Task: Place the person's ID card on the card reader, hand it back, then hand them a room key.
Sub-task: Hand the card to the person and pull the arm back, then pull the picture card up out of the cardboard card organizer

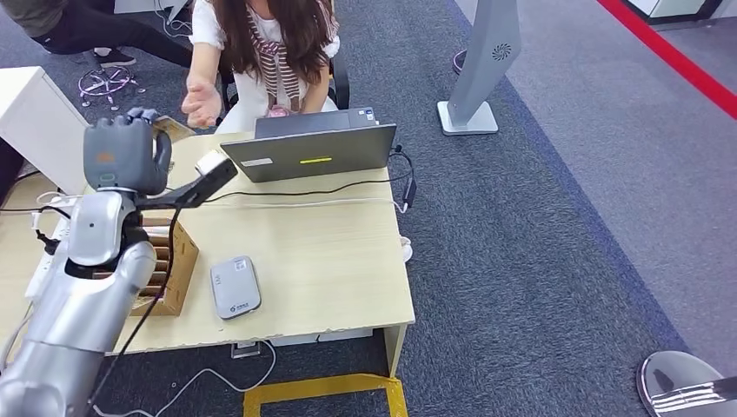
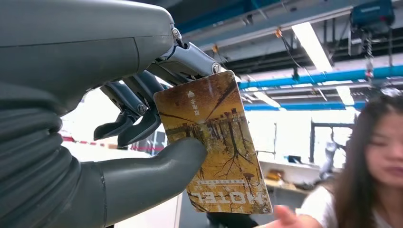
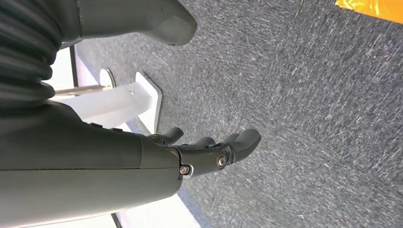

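My left hand (image 2: 119, 142) pinches the glossy rectangular hotel key card (image 2: 214, 142) between thick thumb and dark fingers (image 2: 138, 102); my right hand (image 3: 199, 152) hangs open, fingers apart, above coarse grey carpet (image 3: 309, 95).

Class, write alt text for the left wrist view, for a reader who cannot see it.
The left robot hand pinches a yellow-brown hotel key card between thumb and fingers, holding it up towards a long-haired person whose open hand reaches in below it.
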`<state>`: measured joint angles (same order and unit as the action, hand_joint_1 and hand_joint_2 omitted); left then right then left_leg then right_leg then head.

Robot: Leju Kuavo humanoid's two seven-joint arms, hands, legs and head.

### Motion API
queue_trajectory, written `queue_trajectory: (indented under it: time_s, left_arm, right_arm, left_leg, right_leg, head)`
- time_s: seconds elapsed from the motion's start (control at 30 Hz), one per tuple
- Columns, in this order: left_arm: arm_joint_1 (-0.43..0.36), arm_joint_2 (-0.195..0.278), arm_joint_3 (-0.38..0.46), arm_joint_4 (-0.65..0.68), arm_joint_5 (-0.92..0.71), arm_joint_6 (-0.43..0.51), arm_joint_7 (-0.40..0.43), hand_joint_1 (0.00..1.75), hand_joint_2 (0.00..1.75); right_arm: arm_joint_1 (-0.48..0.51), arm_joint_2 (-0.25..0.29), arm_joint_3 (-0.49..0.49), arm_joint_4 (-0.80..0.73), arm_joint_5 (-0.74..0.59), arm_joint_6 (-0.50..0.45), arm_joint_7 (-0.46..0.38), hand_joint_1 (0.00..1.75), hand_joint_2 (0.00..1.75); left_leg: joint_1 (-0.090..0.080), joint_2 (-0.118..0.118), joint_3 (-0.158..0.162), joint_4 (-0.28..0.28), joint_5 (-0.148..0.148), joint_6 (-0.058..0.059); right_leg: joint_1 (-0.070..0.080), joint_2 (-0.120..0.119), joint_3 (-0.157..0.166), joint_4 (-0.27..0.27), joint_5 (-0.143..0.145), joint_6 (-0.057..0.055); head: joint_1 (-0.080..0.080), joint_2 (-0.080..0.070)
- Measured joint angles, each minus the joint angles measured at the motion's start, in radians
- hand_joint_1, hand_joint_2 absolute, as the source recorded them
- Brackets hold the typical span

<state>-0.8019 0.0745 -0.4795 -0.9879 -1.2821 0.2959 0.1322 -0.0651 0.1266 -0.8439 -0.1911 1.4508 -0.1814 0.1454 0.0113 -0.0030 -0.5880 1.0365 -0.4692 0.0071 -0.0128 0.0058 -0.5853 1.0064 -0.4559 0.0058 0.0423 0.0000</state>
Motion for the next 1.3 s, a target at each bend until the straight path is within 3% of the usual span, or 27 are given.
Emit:
queue_trajectory:
  time_s: [0.07,0.1,0.2,0.47,0.97,1.1,1.3]
  left_arm:
    - [-0.074,-0.010,0.009,0.084,-0.013,0.011,0.001,1.75,0.44]
    - [-0.107,-0.016,0.014,0.129,-0.017,0.012,0.005,1.75,0.44]
    - [-0.195,-0.034,0.031,0.241,-0.021,0.011,0.024,1.75,1.75]
    - [-0.297,-0.059,0.045,0.404,-0.028,0.016,0.039,1.75,1.75]
    - [-0.317,-0.071,0.049,0.475,-0.028,0.018,0.049,1.75,1.75]
    - [-0.318,-0.070,0.058,0.494,-0.036,0.018,0.068,0.00,1.75]
    - [-0.318,-0.069,0.059,0.519,-0.051,0.027,0.082,0.00,1.75]
  right_arm:
    - [0.000,0.000,0.006,0.000,0.008,0.000,0.000,0.00,1.75]
    - [-0.001,0.000,0.009,0.000,0.012,0.000,0.000,0.00,1.75]
    - [-0.003,0.000,0.018,0.000,0.019,0.001,0.000,0.00,1.75]
    - [-0.004,0.000,0.029,0.000,0.026,0.003,0.000,0.00,1.75]
    - [-0.004,0.000,0.036,0.000,0.027,0.003,0.003,0.00,1.75]
    - [-0.004,0.000,0.036,0.000,0.028,0.003,0.004,0.00,1.75]
    - [-0.004,0.000,0.036,0.000,0.029,0.003,0.009,0.00,1.75]
  left_leg:
    - [0.000,0.000,0.000,0.000,0.001,0.000]
    - [0.000,0.000,0.000,0.000,0.001,0.000]
    - [0.000,0.000,0.000,0.000,0.001,0.000]
    - [0.000,0.000,0.000,0.000,0.001,0.000]
    - [0.000,0.000,-0.001,0.000,0.001,0.000]
    - [0.000,0.000,-0.001,0.000,0.001,0.000]
    - [0.000,0.000,-0.002,0.000,0.001,0.001]
  right_leg:
    - [0.000,0.000,0.000,0.000,0.001,0.000]
    - [0.000,0.000,0.000,0.000,0.001,0.000]
    - [0.000,0.000,0.000,0.000,0.001,0.000]
    - [0.000,0.000,0.000,0.000,0.001,0.000]
    - [0.000,0.001,0.000,0.000,0.001,0.000]
    - [0.000,0.000,-0.001,0.000,0.001,0.000]
    - [0.000,0.000,-0.001,0.000,0.001,0.000]
  head:
    - [-0.001,0.000]
    - [-0.001,0.000]
    - [-0.001,0.000]
    - [-0.002,0.000]
    - [-0.001,0.000]
    - [-0.002,0.000]
    - [-0.002,0.000]
